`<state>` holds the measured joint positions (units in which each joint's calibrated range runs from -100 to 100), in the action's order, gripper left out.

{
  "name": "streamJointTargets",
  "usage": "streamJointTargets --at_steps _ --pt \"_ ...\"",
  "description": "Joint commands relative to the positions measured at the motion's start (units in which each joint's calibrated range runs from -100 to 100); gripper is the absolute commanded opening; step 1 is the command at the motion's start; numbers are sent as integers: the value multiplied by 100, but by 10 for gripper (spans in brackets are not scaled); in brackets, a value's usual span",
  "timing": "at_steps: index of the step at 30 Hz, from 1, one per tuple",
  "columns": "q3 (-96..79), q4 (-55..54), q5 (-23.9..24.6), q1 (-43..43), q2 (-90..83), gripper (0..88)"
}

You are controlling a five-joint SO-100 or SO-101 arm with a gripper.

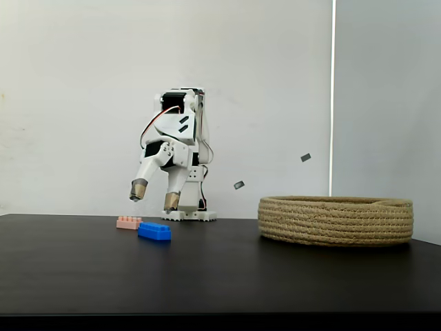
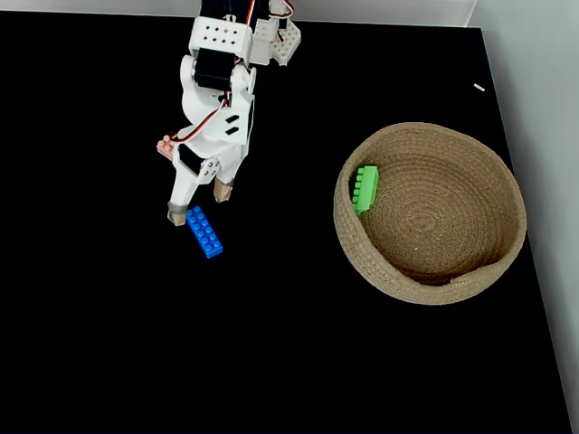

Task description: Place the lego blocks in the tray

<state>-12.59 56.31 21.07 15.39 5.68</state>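
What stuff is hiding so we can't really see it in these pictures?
- The pink brick: in the top-down fixed view the arm covers most of it.
- The green brick: the basket wall hides it in the side fixed view.
- The claw: its height above the blue brick is unclear from above.
- The basket's floor: hidden from the side.

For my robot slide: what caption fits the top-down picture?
Open hand above the blue brick; green brick already in the basket.
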Motion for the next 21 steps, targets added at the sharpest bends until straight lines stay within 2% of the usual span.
streamJointTargets --at_steps 1,21 --pt "936 4 -88 200 317 296" --pt "936 -396 -352 538 962 279"
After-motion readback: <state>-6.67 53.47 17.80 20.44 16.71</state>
